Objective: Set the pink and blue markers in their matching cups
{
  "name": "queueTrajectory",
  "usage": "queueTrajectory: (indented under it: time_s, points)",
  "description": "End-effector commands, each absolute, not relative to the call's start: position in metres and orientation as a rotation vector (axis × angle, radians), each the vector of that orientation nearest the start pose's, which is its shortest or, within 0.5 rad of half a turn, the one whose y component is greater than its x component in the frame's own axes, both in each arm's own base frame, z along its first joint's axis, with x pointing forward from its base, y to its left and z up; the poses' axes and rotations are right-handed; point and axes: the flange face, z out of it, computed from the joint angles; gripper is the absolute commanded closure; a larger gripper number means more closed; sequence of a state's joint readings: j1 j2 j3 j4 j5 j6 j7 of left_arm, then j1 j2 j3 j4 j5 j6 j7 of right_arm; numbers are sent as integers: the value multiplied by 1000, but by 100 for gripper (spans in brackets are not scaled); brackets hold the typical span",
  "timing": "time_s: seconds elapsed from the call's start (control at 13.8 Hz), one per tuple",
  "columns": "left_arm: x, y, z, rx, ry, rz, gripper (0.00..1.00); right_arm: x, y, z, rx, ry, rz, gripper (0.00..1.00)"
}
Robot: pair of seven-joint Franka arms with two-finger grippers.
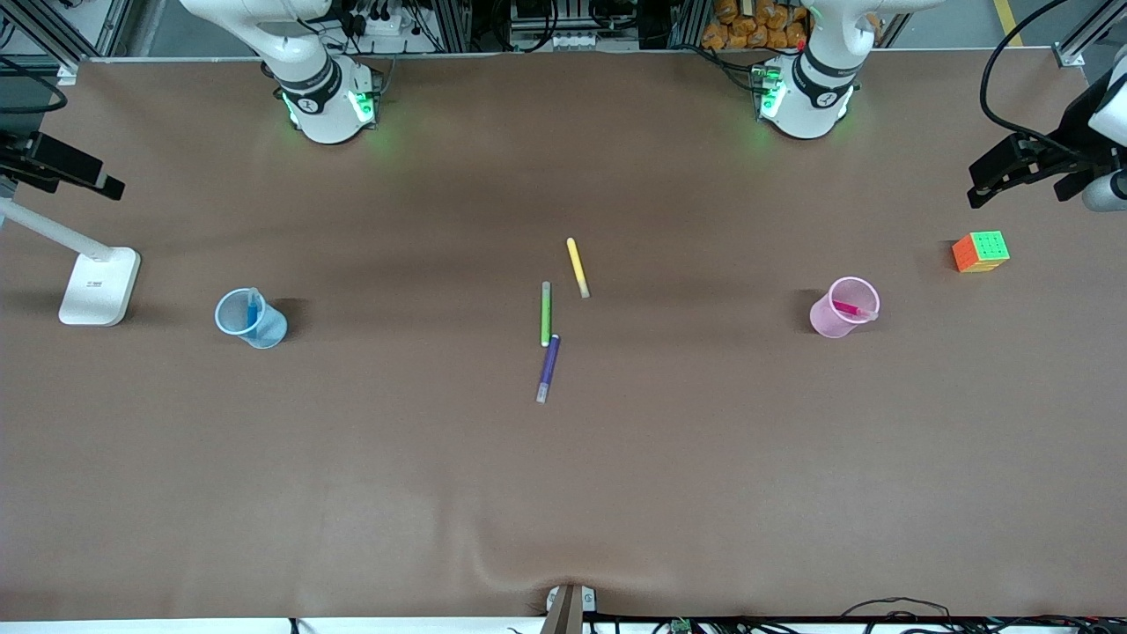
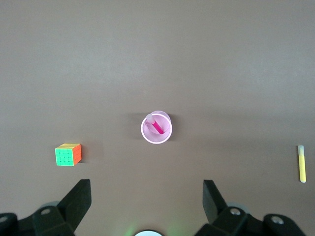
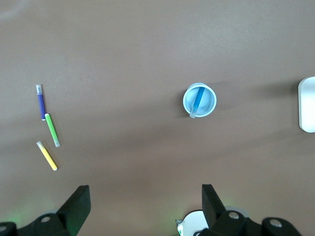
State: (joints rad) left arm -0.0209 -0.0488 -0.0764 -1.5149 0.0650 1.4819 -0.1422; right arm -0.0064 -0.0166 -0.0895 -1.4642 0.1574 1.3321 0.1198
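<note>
Both arms raised, waiting. Left gripper (image 2: 146,206) spread, empty, over pink cup (image 2: 156,127); right gripper (image 3: 146,209) likewise over blue cup (image 3: 200,100). Fingertips cropped.

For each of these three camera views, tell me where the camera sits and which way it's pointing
Front view: high across the table, facing both arm bases.
Left wrist view: looks down on the pink cup holding the pink marker; open left gripper shows.
Right wrist view: looks down on the blue cup; open right gripper shows.
Shared: yellow pen appears in every view.
</note>
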Motion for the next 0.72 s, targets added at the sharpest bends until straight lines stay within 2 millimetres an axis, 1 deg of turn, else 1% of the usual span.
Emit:
queueTrajectory:
  time_s: [0.0, 0.07, 0.14, 0.29, 0.43, 0.51, 0.58, 0.65]
  points:
    - [523, -46, 675, -3089, -52, -25, 0, 516, 9, 668, -3108, 198, 125, 0]
    - [523, -46, 676, -3089, -50, -18, 0, 516, 24, 669, -3164, 154, 103, 0]
    - [522, -45, 675, -3089, -50, -11, 0, 516, 21, 670, -3164, 163, 103, 0]
    - [523, -46, 674, -3090, -45, -8, 0, 514, 11, 672, -3155, 195, 100, 0]
    - [522, -46, 674, -3090, -45, -8, 0, 514, 10, 672, -3151, 196, 97, 0]
    - [522, -46, 674, -3091, -44, -3, 0, 515, 5, 672, -3134, 211, 97, 0]
    - [522, -47, 673, -3091, -42, -1, 0, 515, -10, 671, -3097, 236, 101, 0]
    - [522, -47, 673, -3094, -41, 2, 0, 515, -20, 671, -3070, 259, 98, 0]
